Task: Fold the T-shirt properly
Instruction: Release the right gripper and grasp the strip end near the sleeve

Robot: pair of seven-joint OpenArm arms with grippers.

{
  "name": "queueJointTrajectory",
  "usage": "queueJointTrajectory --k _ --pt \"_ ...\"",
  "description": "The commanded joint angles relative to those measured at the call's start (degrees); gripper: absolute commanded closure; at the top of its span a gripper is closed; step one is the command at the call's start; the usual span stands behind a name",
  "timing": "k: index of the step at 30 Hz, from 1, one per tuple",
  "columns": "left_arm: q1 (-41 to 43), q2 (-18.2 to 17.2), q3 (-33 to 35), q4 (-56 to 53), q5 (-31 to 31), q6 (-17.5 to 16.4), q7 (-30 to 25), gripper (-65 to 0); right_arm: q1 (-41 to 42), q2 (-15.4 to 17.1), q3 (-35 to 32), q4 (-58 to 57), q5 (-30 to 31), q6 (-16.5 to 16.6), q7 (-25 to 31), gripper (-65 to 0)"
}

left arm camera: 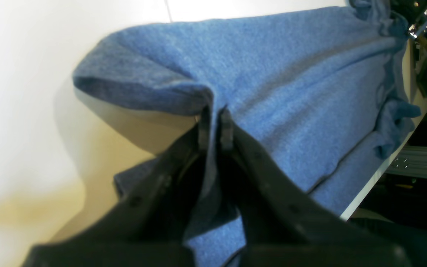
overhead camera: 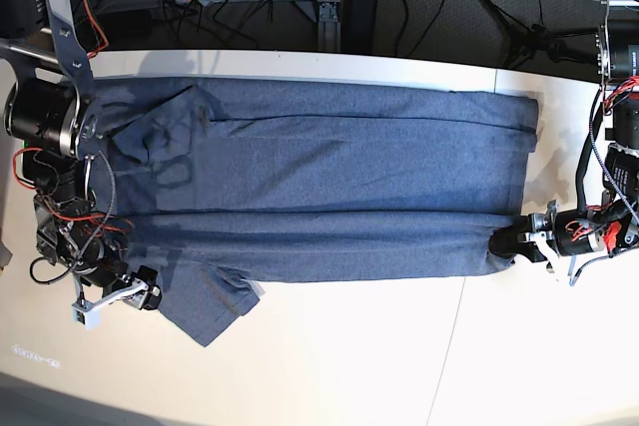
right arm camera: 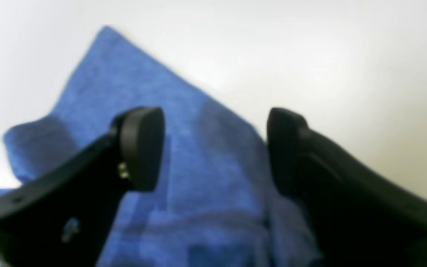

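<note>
Your T-shirt [overhead camera: 329, 187] lies spread lengthwise across the white worktop [overhead camera: 399, 366], far long edge already turned in so it reads as a wide band; one sleeve [overhead camera: 205, 311] pokes out at the near edge by the right arm.

Left end effector [left arm camera: 215, 124] — jaws pinched tight on a ridge of cloth at the hem-end corner, lifted a little so the fabric tents off the surface. In the base view it sits at the band's right end [overhead camera: 524, 238]. Right end effector [right arm camera: 215, 148] is wide open w/ nothing between the pads, hanging over the sleeve corner; the right wrist view is too blurred to say if the pads touch cloth.

Handling, as a judgement: it's soft, light knit, no stiffness at all. It'll drape, sag and drag across the worktop rather than hold a line. Not slippery, not fragile, but a pinch can easily catch only the top layer.

Where to grab: corners and hemmed edges, thru all layers, approx matching on both sides so the fold comes over square. For the right arm, I'd take the near corner beside that sleeve — tuck the sleeve in first or it'll hang out of the fold.
</note>
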Motion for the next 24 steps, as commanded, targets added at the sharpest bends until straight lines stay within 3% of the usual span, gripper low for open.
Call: queueJointTrajectory --k 1,7,21,22,24 --pt "-1.6 -1.1 -0.3 0.8 -1.2 -0.1 -0.6 0.0 1.5 -0.3 0.1 0.4 -1.5 1.6 -1.2 -44.1" --pt "-1.6 -1.1 -0.3 0.8 -1.4 -0.1 -0.6 0.0 1.6 -2.0 -5.2 0.4 -3.6 1.6 -1.2 -44.1" --pt "-1.6 -1.1 -0.3 0.8 -1.4 -0.1 -0.7 0.0 1.6 -2.6 -20.6 0.4 -3.8 3.1 -1.2 -44.0" --pt "-1.6 -1.1 -0.3 0.8 -1.4 -0.1 -0.7 0.0 1.6 -2.7 -21.0 0.4 -3.8 3.1 -1.2 -43.3" --pt "-1.6 -1.1 -0.3 0.8 -1.4 -0.1 -0.7 0.0 1.6 -2.6 -21.2 0.4 -3.8 3.1 -1.2 -35.3"
